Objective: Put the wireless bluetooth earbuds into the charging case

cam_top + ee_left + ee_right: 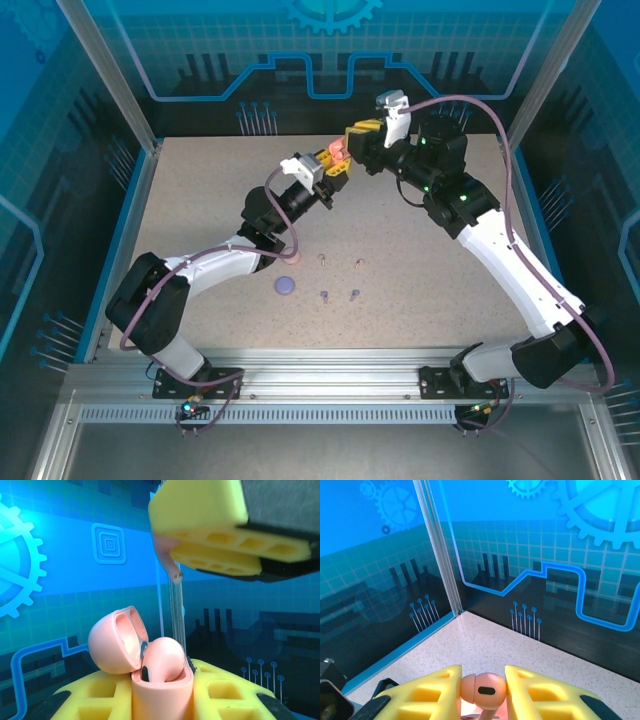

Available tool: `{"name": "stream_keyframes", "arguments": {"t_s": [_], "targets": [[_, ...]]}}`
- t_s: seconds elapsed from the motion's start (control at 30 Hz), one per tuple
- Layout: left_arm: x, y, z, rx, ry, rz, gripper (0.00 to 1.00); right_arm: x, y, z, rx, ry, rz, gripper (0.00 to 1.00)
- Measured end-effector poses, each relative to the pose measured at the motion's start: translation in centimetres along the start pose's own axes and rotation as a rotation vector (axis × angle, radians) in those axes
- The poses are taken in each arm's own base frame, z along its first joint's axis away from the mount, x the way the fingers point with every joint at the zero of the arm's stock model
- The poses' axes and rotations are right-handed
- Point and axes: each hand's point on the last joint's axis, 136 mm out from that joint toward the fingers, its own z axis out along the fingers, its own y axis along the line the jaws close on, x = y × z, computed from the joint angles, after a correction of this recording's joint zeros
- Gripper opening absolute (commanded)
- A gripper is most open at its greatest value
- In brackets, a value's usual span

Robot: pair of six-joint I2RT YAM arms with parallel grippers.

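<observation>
My left gripper (334, 164) is shut on a coral charging case (162, 692), held high above the back of the table. Its lid (116, 641) stands open to the left, and one coral earbud (164, 659) sits in the case. My right gripper (357, 135) hangs just above and beyond the case, shut on a second coral earbud (483, 690) pinched by its head between the yellow fingers (547, 695). In the left wrist view that earbud's stem (173, 570) points down below the right gripper's fingers (205, 517), a gap above the open case.
On the table lie a purple case (286, 285), two purple earbuds (324, 296) (354, 294) and two pale pink earbuds (322, 258) (360, 263). A pale pink thing (296, 263) peeks out beside the left arm. Glass walls and a corner post (440, 545) enclose the back.
</observation>
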Motion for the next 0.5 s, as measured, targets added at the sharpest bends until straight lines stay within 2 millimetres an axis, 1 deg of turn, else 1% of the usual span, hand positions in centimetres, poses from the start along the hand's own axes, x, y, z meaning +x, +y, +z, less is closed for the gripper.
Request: {"name": "stream_keyframes", "arguments": {"t_s": [0.2,0.5], "targets": [[-0.05,0.01,0.05,0.0,0.0,0.002,0.0,0.62,-0.65,0.26,-0.001,0.022,-0.003,0.27],[-0.06,0.01,0.06,0.0,0.0,0.017,0.0,0.95,-0.78,0.48,-0.003,0.031,0.0,0.27]]}}
